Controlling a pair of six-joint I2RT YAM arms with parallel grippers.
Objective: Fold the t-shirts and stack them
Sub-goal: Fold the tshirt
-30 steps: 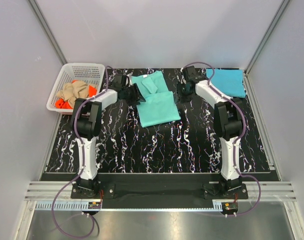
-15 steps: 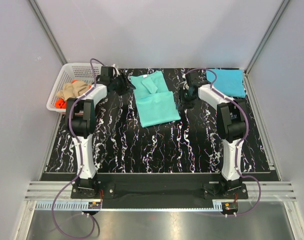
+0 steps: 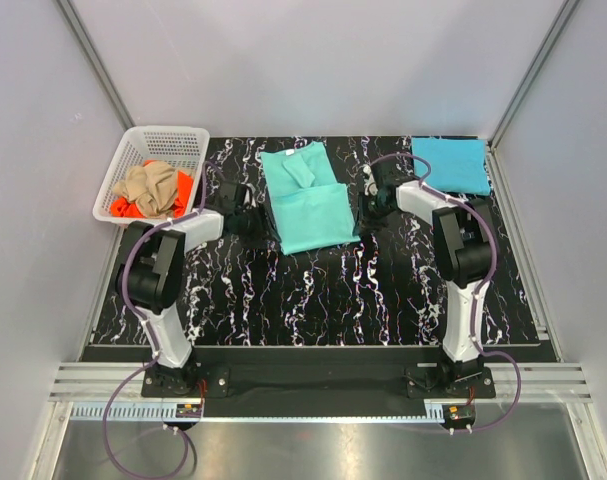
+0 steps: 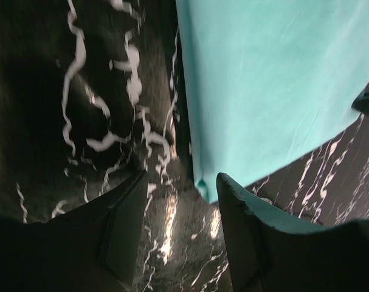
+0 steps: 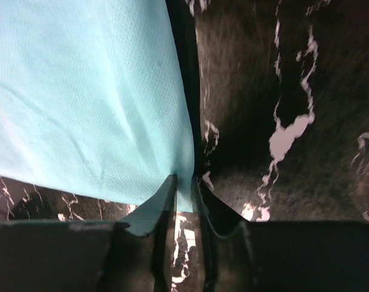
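Centrally, toward 12 o'clock on the black marbled table (image 3: 313, 290), the mint-teal t-shirt (image 3: 311, 212) lies flat, its squarish near layer overlapping the part farther back. The left gripper (image 3: 251, 215) sits low at the shirt's 9 o'clock edge. In the left wrist view its fingers (image 4: 124, 225) stand apart, and the shirt's near corner lies on the table just ahead of the gap, touching neither finger.

The right gripper (image 3: 368, 208) is at the shirt's 3 o'clock edge. In the right wrist view its fingers (image 5: 163, 210) are drawn close together with the shirt's edge caught in the narrow gap, and it is still closing on the mint-teal cloth.

The sky-blue t-shirt (image 3: 451, 163) lies folded flat at about 1 o'clock, in the far corner of the table, well apart from the mint-teal one. At 10 o'clock the white basket (image 3: 163, 131) holds the tan t-shirt (image 3: 151, 185), crumpled on top of the orange t-shirt (image 3: 118, 208).
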